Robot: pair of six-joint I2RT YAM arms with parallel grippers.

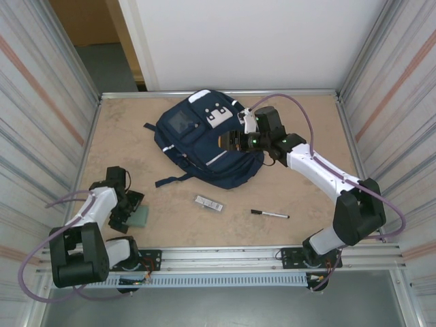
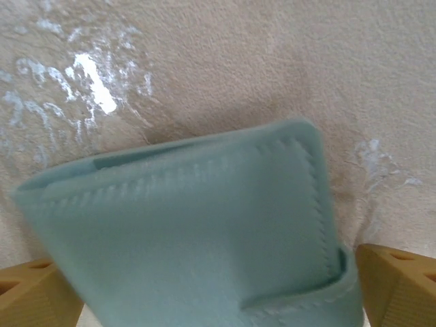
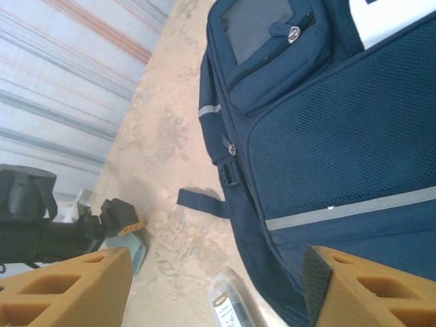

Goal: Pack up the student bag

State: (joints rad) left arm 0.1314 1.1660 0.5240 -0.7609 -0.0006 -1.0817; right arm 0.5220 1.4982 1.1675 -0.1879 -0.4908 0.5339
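Bag (image 1: 204, 139), lying flat on the bench (image 1: 306, 194) under our parted right jaws, looks soft and floppy, so we would pinch a strap (image 1: 170, 180) or seam; left jaws stand wide around a pouch (image 2: 191, 238).

walls: corrugated metal panels (image 1: 41, 102) are flanking both side edges | back: white panel (image 1: 252, 41) is closing off the far edge | table (image 1: 306, 197): beige mottled top is catching bright glare (image 2: 92, 71)
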